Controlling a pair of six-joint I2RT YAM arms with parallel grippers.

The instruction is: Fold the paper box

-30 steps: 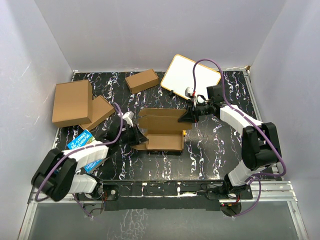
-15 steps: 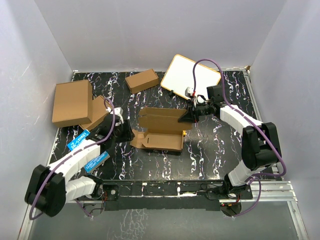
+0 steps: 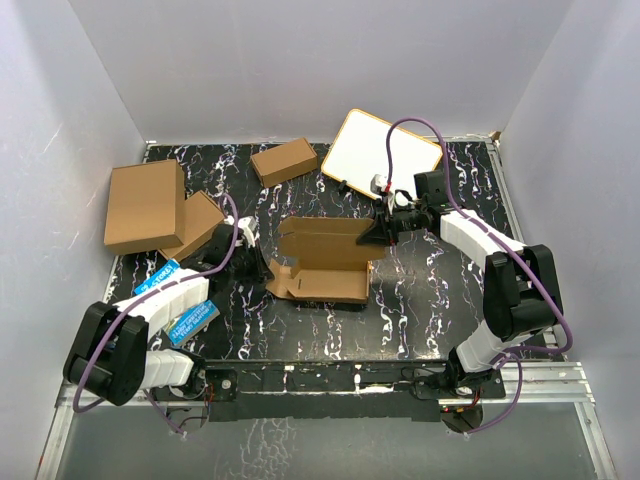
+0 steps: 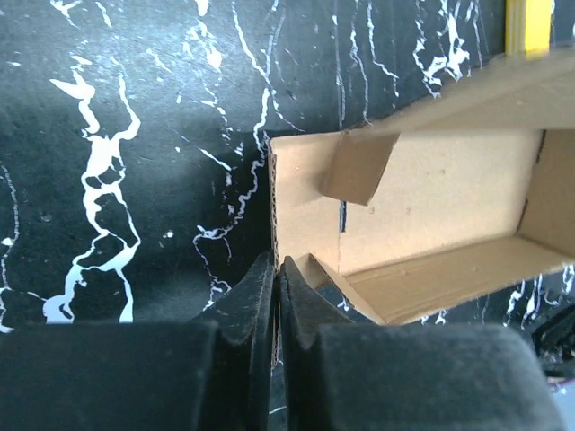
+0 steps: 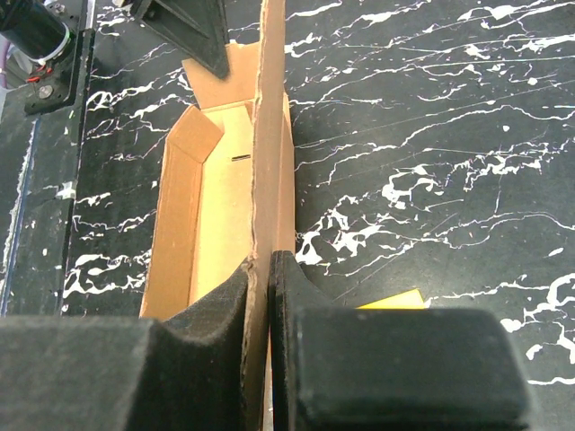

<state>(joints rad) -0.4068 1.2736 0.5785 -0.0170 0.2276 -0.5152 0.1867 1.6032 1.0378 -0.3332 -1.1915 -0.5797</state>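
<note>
The paper box (image 3: 322,268) lies open in the middle of the table, a brown cardboard tray with its lid panel raised at the back. My left gripper (image 3: 263,270) is at its left end. In the left wrist view the gripper (image 4: 275,266) is shut on the thin edge of the box's left end wall (image 4: 273,206). My right gripper (image 3: 376,238) is at the box's back right corner. In the right wrist view it (image 5: 260,262) is shut on the upright lid panel (image 5: 269,135). The tray's inside (image 5: 225,215) is empty.
A bigger brown carton (image 3: 145,203) and a flatter brown box (image 3: 198,225) lie at the back left. A small closed box (image 3: 284,161) and a white board (image 3: 385,152) are at the back. Blue packets (image 3: 189,322) lie by the left arm. A yellow piece (image 5: 391,299) lies right of the box.
My left gripper drew back to the left, then came in again to the box's left end. The left end flap has shifted. The right arm has not moved.
</note>
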